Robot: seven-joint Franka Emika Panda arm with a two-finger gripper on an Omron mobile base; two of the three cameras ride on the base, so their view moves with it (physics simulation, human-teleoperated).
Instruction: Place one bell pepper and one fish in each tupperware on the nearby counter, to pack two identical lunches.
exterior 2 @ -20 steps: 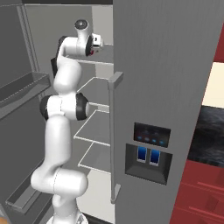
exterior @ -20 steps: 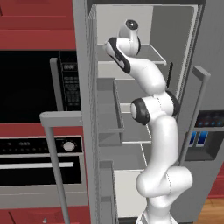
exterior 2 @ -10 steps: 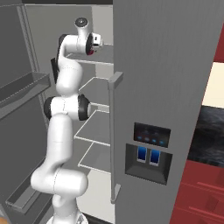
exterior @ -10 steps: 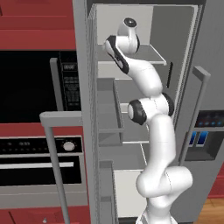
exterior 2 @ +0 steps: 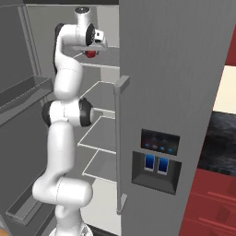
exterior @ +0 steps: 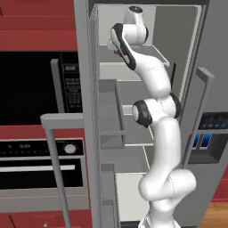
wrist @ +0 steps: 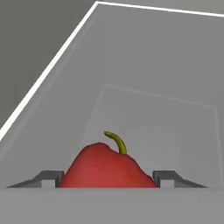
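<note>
The fingers stand on both sides of the bell pepper, one at 9 o'clock and one at 3 o'clock of it in the hand view, and each tip meets the red skin, so they are clamped on the pepper. The pepper fills the space between them, and its short green-yellow stem curls up toward 12 o'clock. Behind it lies a pale grey shelf with a white edge line that runs from 8 o'clock up to 12 o'clock.

In the right base view the gripper is high inside the open fridge, at the upper shelf level, and a small red spot of the pepper shows just below the hand. In the left base view the arm rises from 5 o'clock to 12 o'clock, and a bit of red shows beside the wrist. At 9 o'clock of the fridge stands a black oven in red cabinets.
</note>
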